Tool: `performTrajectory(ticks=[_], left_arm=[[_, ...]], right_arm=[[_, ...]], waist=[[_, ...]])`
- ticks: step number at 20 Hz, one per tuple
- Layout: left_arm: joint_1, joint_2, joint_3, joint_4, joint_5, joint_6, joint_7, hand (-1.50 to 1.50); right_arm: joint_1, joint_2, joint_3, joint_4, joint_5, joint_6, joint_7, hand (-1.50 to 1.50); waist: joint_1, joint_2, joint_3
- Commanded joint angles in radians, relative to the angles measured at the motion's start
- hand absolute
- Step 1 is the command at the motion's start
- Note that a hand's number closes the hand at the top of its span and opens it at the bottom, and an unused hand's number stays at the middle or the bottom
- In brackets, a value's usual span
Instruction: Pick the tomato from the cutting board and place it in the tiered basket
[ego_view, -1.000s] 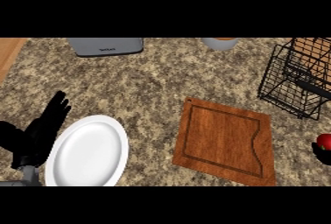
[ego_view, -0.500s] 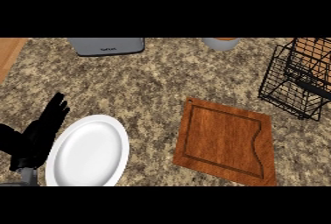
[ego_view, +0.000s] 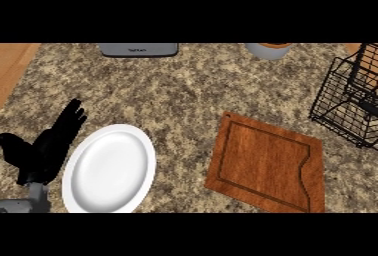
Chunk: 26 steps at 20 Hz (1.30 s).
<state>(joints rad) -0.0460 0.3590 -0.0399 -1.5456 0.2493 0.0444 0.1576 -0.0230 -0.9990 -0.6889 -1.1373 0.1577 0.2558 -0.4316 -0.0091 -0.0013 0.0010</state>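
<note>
The basket (ego_view: 353, 102) runs off the right edge, so only its left part shows. Far behind the board (ego_view: 269, 167), a grey appliance (ego_view: 139, 49) and a cup (ego_view: 269, 49) are cut by the top edge. The tomato and right hand do not show.
</note>
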Motion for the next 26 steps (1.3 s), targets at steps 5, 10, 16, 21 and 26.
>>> performTrajectory(ticks=[5, 10, 16, 21, 26], left_arm=[[0.006, -0.009, 0.015, -0.029, -0.005, -0.043, 0.025, 0.0], [-0.069, -0.05, -0.002, -0.008, -0.038, -0.014, 0.08, 0.0], [-0.01, -0.067, 0.013, -0.038, -0.061, -0.03, 0.038, 0.0], [-0.063, -0.057, 0.064, 0.006, -0.05, -0.07, 0.056, 0.0], [-0.011, -0.082, 0.038, -0.062, -0.091, -0.047, 0.096, 0.0]], right_arm=[[-0.215, -0.047, 0.113, -0.002, 0.01, 0.051, 0.181, 1.5], [-0.324, 0.079, 0.243, -0.046, 0.073, -0.049, 0.292, 1.5], [-0.388, 0.081, 0.295, -0.074, 0.1, -0.002, 0.455, 1.5], [-0.442, 0.12, 0.316, -0.013, 0.127, -0.011, 0.447, 1.5], [-0.484, 0.189, 0.381, 0.122, 0.24, -0.13, 0.345, 1.5]], waist=[[0.023, 0.003, -0.001], [0.023, 0.004, -0.001], [0.017, 0.001, -0.001], [0.012, 0.001, -0.001], [0.02, 0.003, -0.001]])
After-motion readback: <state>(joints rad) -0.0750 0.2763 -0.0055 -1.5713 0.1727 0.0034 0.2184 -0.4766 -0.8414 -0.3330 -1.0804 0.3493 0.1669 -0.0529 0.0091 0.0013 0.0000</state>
